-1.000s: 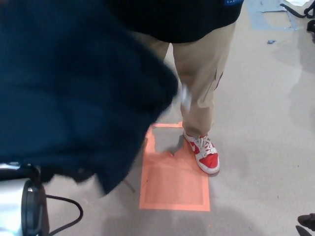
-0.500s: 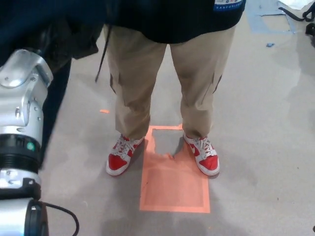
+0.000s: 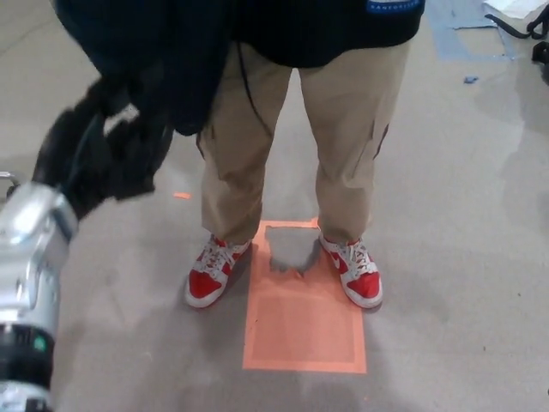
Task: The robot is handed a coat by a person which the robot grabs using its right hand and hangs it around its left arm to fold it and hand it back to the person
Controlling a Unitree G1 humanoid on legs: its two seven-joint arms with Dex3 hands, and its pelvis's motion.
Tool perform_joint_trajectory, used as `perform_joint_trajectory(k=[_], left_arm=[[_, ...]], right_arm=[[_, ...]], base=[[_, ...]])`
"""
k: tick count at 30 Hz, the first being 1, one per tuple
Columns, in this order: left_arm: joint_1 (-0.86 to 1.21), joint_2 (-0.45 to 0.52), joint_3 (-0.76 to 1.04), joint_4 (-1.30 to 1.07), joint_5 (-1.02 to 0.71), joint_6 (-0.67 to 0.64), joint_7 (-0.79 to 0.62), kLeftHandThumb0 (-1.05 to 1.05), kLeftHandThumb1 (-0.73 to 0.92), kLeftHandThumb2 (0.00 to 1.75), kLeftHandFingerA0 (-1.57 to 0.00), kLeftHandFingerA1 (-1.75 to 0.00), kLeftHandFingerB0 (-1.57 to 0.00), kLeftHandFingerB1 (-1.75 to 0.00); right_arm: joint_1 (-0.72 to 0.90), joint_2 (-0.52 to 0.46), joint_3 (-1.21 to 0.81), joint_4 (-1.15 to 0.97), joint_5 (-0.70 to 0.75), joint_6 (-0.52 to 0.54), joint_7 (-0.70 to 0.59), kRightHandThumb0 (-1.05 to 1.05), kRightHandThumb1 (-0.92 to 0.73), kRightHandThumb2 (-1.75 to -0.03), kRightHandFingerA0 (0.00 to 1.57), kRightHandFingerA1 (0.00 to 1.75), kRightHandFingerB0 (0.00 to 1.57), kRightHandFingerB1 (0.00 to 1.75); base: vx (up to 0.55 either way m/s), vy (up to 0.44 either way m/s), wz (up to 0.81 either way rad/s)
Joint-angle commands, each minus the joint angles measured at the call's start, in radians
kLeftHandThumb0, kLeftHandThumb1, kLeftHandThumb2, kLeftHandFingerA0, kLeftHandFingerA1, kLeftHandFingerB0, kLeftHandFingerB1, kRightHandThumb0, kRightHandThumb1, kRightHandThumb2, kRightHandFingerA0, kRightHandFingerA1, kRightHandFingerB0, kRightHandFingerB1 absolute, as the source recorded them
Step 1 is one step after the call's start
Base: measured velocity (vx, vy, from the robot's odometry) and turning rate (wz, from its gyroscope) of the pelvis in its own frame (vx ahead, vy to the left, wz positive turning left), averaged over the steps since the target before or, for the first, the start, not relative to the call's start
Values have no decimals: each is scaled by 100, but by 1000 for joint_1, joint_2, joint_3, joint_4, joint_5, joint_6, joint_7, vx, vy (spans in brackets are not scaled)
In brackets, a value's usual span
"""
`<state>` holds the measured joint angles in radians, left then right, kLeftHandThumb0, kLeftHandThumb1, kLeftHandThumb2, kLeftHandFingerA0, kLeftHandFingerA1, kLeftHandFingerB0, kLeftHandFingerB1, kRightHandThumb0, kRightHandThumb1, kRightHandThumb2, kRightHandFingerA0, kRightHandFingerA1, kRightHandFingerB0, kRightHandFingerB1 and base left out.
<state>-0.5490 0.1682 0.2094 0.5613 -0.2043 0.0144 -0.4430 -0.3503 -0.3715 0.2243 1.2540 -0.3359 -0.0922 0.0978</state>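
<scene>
Head view, the only one. Judged as close to the end of the task. Shows the coat [image 3: 141, 51] bunched dark at the top left, high against the person's dark top [image 3: 326, 30], with nothing draped over the silver left forearm [image 3: 30, 249]. Puts the left robot hand [image 3: 103, 159] just below the coat's lower edge, seemingly touching it, but smeared by motion: cannot tell how far open, nor whether gripping cloth. Shows no right robot hand at all. Shows no hand of the person either, so cannot say who bears the coat. Probably leaves only the release into the person's keeping. Cannot confirm a tidy fold from this bundle.

Against a second ago: had the coat filling the whole left half of the picture and hiding one leg. Now finds it drawn up and away, baring both khaki trouser legs [image 3: 347, 146], both red-and-white shoes [image 3: 210, 275] and the orange taped rectangle [image 3: 304, 335] on the floor [image 3: 463, 257]. Against half a second ago: had the forearm raised and close at the left edge. Now finds it lower, with the robot hand reaching forward. Keeps rectangle and shoes in the same spots, so reads as moves of arm and coat, not of the camera.
</scene>
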Motion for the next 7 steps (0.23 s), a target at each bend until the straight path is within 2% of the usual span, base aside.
perform_joint_trajectory(k=[1,2,3,4,5,6,7], left_arm=[[146,29,36,28,-47,-73,-73,-35,55,108,0,-48,0,-48],[169,30,43,35,-56,-78,-83,-62,79,67,-15,-33,-10,-22],[183,29,50,42,-65,-79,-91,-62,79,67,-15,-33,-10,-22],[208,37,53,71,-56,-110,-104,-67,58,92,-8,-45,0,-33],[233,44,53,95,-39,-138,-100,-62,81,67,-14,-33,-8,-21],[254,51,52,112,-27,-151,-96,-68,61,94,-9,-45,0,-32],[254,51,52,112,-27,-151,-96,-68,61,94,-9,-45,0,-32]], right_arm=[[-4,10,-40,-25,30,-2,-47,-83,-77,-104,7,24,6,16],[-6,11,-45,-31,28,-2,-51,-81,-76,-103,7,28,7,18],[-8,11,-49,-35,29,-3,-56,-81,-76,-103,7,28,7,18],[-13,10,-51,-42,25,-7,-63,-78,-75,-103,7,33,7,23],[-13,12,-59,-53,29,-6,-69,-78,-73,-102,7,35,7,24],[-10,15,-61,-61,30,-1,-72,-77,-74,-102,7,33,7,24],[-10,15,-61,-61,30,-1,-72,-77,-74,-102,7,33,7,24]], base=[[0,0,0],[0,0,0],[0,0,0],[0,0,0],[0,0,0],[0,0,0],[0,0,0]])
